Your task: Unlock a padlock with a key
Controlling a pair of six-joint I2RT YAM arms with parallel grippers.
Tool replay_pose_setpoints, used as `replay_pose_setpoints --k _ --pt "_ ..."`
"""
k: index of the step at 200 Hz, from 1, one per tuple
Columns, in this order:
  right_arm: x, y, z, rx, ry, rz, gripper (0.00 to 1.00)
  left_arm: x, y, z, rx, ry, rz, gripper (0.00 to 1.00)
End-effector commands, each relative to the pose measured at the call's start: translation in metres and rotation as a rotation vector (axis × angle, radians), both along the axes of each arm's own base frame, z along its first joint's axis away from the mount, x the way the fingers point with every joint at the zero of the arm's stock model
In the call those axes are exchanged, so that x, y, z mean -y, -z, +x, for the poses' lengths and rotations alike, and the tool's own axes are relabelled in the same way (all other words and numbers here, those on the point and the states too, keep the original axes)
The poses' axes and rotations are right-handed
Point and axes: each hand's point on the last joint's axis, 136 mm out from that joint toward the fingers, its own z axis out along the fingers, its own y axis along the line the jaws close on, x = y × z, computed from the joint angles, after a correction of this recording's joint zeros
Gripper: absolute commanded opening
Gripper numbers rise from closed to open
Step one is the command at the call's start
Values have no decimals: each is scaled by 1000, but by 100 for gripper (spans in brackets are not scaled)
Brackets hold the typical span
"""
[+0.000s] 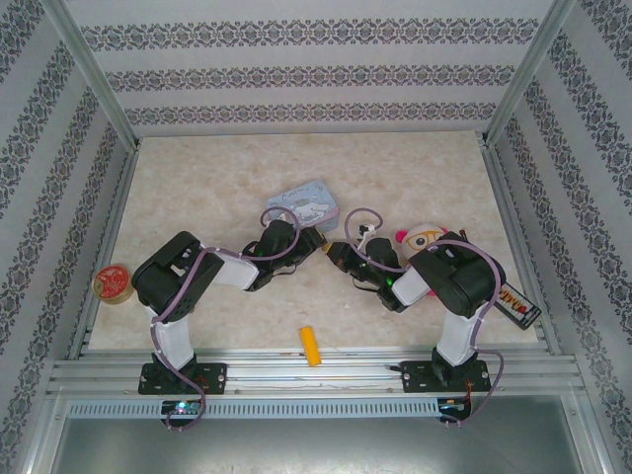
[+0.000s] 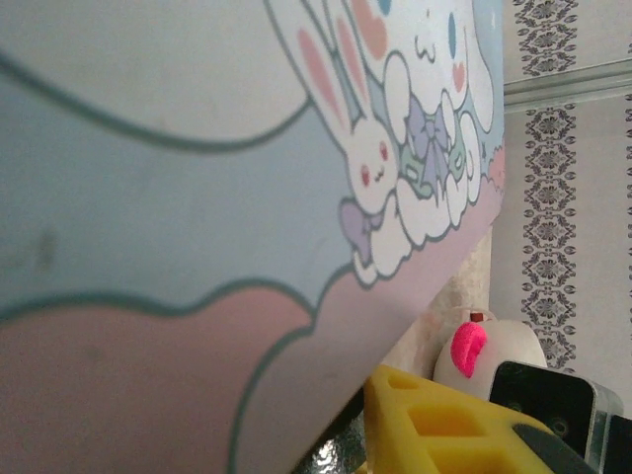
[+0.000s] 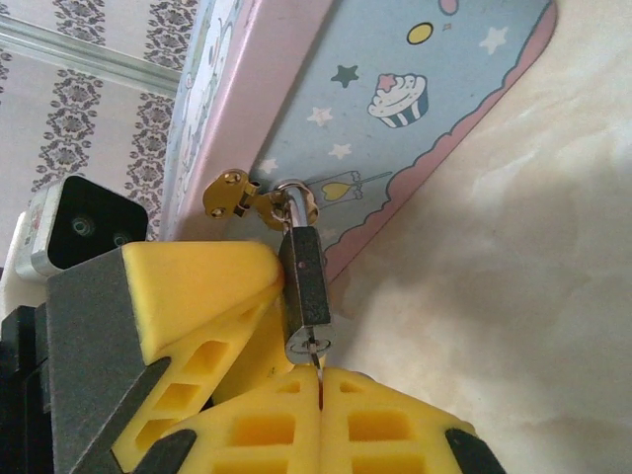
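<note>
The tiny dark padlock (image 3: 304, 286) hangs by its silvery shackle from the brass hasp (image 3: 232, 193) of the pale blue cartoon tin (image 3: 395, 99). My right gripper (image 3: 321, 390) is shut on the thin key (image 3: 318, 357), whose blade sits in the keyhole at the padlock's bottom end. The left gripper's yellow fingers (image 3: 197, 286) close in on the padlock's left side and are still part open, not yet clamped on its body. From above, the left gripper (image 1: 318, 241) and right gripper (image 1: 339, 252) meet tip to tip at the tin (image 1: 304, 204). In the left wrist view the tin (image 2: 197, 197) looms close, with a sliver of padlock (image 2: 341, 456).
An orange-yellow cylinder (image 1: 311, 346) lies near the front edge between the arm bases. A red round tape roll (image 1: 111, 283) sits at the left rail. A white plush toy (image 1: 423, 237) rests behind the right arm, and a dark flat packet (image 1: 516, 301) lies at the right.
</note>
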Motion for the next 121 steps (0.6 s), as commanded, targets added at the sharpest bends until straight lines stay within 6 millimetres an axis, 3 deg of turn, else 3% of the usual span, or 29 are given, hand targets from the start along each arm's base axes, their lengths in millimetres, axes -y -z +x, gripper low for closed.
replay_pose_setpoints --k 1,31,94,121 --pt "-4 -13 10 46 5 33 0 3 -4 3 19 4 -46 29" --pt "-2 -14 12 44 14 41 1 5 -5 0 31 20 -66 25" --pt "12 -18 16 56 41 31 20 4 -6 -3 36 23 -76 18" --pt "19 -17 18 53 49 26 22 4 -4 -4 31 24 -74 16"
